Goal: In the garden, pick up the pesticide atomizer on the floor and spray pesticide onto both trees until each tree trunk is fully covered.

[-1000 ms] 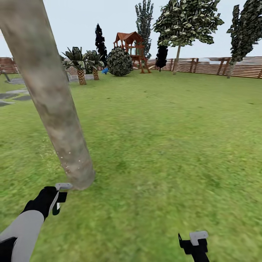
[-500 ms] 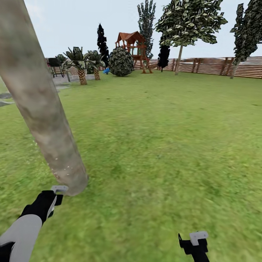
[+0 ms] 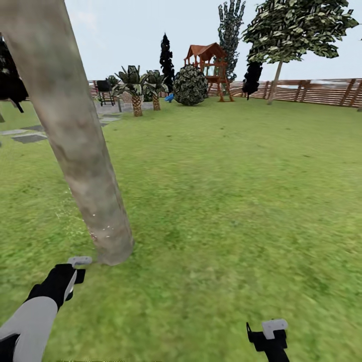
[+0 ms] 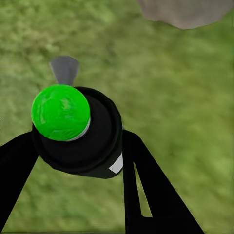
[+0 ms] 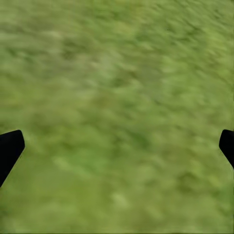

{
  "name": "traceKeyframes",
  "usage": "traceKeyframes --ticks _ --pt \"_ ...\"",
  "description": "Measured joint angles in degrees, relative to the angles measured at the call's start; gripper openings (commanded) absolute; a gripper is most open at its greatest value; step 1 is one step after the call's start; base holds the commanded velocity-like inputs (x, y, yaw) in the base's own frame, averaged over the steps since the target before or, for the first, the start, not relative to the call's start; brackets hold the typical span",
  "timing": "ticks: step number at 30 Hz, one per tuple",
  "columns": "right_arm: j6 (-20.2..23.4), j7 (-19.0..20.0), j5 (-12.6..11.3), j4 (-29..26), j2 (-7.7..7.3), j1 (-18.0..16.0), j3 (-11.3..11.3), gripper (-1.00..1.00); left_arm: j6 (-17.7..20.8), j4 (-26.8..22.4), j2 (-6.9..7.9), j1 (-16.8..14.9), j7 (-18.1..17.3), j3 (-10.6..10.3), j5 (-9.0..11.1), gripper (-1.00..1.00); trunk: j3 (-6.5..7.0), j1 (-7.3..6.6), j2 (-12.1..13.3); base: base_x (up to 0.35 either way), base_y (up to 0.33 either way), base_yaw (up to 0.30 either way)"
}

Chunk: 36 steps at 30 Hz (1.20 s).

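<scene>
Atomizer (image 4: 73, 129) — between left gripper (image 4: 78, 161) fingers

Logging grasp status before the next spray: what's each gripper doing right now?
Left gripper: shut on the atomizer, beside the trunk.
Right gripper: open, empty, over grass.

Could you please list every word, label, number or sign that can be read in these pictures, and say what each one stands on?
None can be read in any view.
The pesticide atomizer, held in the left gripper, carries a small white patch below its green cap, but it is blank or too blurred to read.
The tree trunk, the fence and the playhouse bear no lettering.
</scene>
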Motion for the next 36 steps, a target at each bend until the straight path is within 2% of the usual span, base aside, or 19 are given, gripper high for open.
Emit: traceKeyframes --ticks 20,30,36 --pt "0.0 0.0 0.0 0.0 0.0 0.0 0.0 1.0 0.1 0.1 -0.57 0.0 -0.2 0.0 -0.1 -1.0 0.0 0.0 0.0 0.128 -0.243 0.009" --pt "0.0 0.0 0.0 0.0 0.0 0.0 0.0 1.0 0.1 -0.3 -0.49 0.0 -0.3 0.0 -0.1 -1.0 0.0 0.0 0.0 0.104 -0.263 0.253" --pt "0.0 0.0 0.0 0.0 0.0 0.0 0.0 1.0 0.1 -0.3 -0.48 0.0 -0.3 0.0 0.0 -1.0 0.0 0.0 0.0 0.184 -0.238 0.035"
